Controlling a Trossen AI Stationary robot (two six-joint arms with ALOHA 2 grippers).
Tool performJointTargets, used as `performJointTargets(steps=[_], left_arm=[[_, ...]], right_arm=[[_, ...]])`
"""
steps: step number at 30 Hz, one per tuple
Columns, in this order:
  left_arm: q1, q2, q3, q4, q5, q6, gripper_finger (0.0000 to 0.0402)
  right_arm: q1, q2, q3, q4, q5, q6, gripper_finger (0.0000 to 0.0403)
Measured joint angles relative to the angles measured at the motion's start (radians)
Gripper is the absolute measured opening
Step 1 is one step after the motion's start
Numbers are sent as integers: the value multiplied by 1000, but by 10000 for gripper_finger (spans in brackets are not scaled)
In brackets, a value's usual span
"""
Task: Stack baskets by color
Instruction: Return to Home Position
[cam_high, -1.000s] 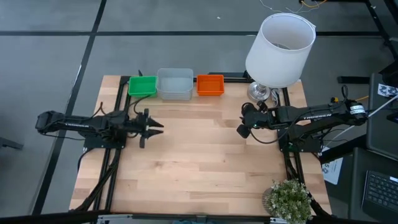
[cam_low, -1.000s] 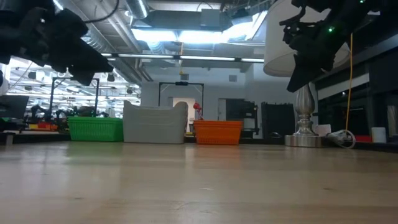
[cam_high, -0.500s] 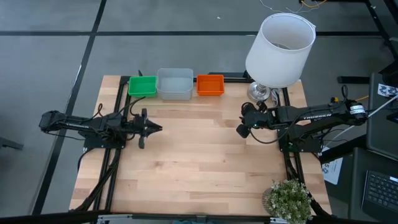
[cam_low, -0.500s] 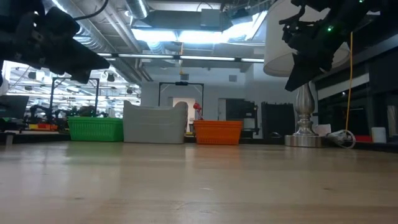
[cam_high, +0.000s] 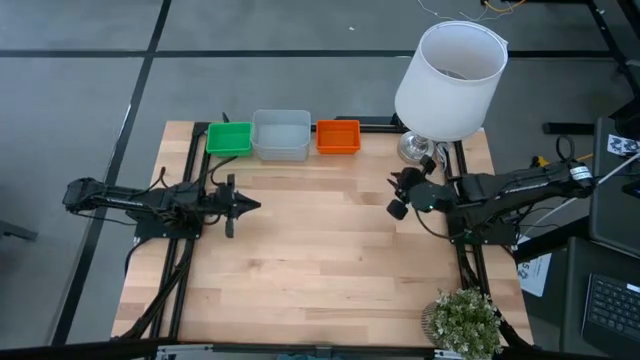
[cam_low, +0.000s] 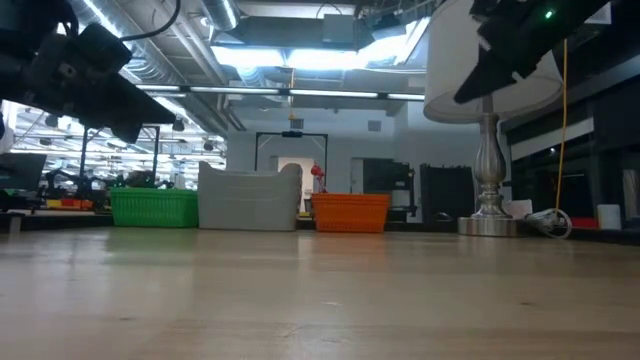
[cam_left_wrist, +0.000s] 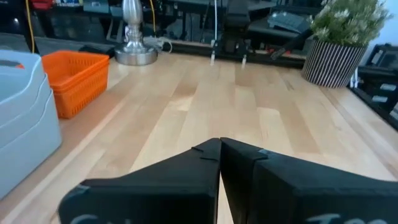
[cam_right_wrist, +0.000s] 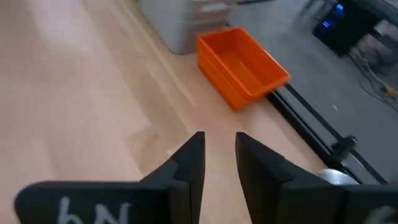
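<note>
High view: green baskets, grey baskets and orange baskets line the table's far edge. The left gripper is nearer green and the right gripper nearer orange, both well apart from the row. Left wrist view: fingers pressed together, empty. Right wrist view: fingers slightly spread, empty, orange baskets ahead.

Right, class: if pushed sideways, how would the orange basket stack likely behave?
The orange basket stack looks small and thin-walled, so probably light and easy to slide on the smooth wooden table. Low and wide, it seems unlikely to tip. Its nested layers might shift.
</note>
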Motion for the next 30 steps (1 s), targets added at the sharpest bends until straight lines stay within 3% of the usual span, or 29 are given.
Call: performJointTargets(steps=[6, 11, 18, 24, 30], left_arm=[[0, 0, 0, -49, -27, -3, 4], [0, 1, 0, -67, -32, -2, 2], [0, 1, 0, -66, -32, 1, 13], [0, 1, 0, -65, -33, 1, 13], [0, 1, 0, -65, -33, 1, 4]], right_arm=[[71, -52, -21, 23, 0, -53, 90], [78, -161, -193, 169, -21, -61, 90], [78, -374, -404, 470, -233, -289, 90], [77, -528, -559, 597, -331, -287, 90], [78, -619, -643, 650, -528, -278, 90]])
